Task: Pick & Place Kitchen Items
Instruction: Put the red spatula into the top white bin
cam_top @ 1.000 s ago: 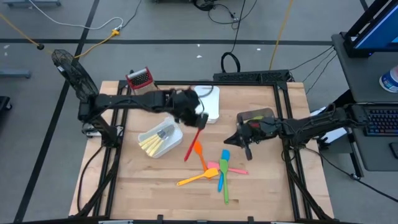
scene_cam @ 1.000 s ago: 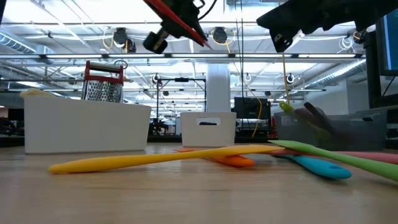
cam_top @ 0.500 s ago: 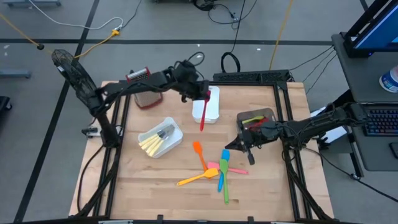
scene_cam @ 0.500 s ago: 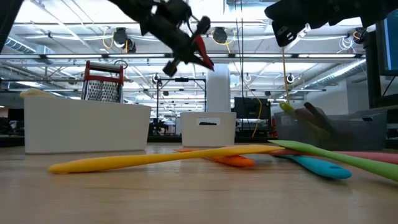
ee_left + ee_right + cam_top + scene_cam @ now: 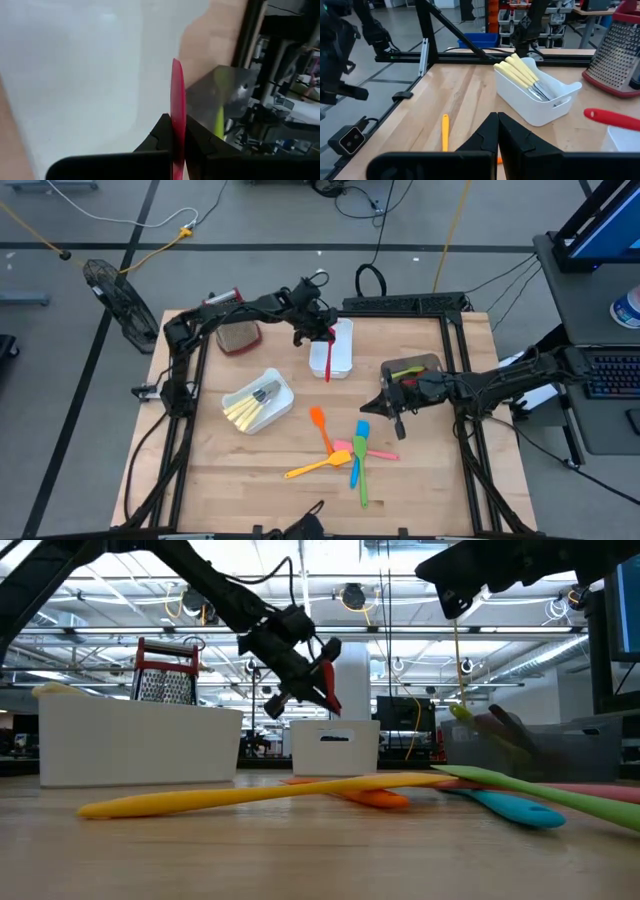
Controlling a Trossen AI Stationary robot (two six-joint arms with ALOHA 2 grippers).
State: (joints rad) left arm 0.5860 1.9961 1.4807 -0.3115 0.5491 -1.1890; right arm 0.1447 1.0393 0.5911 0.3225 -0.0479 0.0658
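My left gripper [image 5: 322, 335] hangs over the far white bin [image 5: 343, 358], shut on a red utensil [image 5: 327, 365]. My right gripper [image 5: 385, 408] is shut and hovers near the grey bin [image 5: 425, 363], which holds a green and a red piece. On the bare wood lie an orange spatula [image 5: 319, 423], a yellow spoon [image 5: 313, 468], a blue utensil [image 5: 356, 452], a green one [image 5: 362, 478] and a pink one [image 5: 375, 451]. A second white bin [image 5: 278, 402] holds cream-handled cutlery [image 5: 243, 412]. My left gripper pinches the red utensil between its two fingers [image 5: 162, 130], near the utensil's far, lower end [image 5: 177, 112]. The fingers come from above and the far side. The utensil is lifted clear and slants slightly up from the fingers [image 5: 328, 690] above the white bin [image 5: 75, 75].
A metal grater with a red top [image 5: 236, 330] stands at the far left, behind the cutlery bin in the low view [image 5: 165, 675]. A black frame rail [image 5: 405, 304] runs along the far edge. Bare wood lies at the table's near left.
My left gripper has carried the red utensil from above the table's middle toward the far edge, and now hangs over the far white bin. The utensils on the table have stayed where they were.
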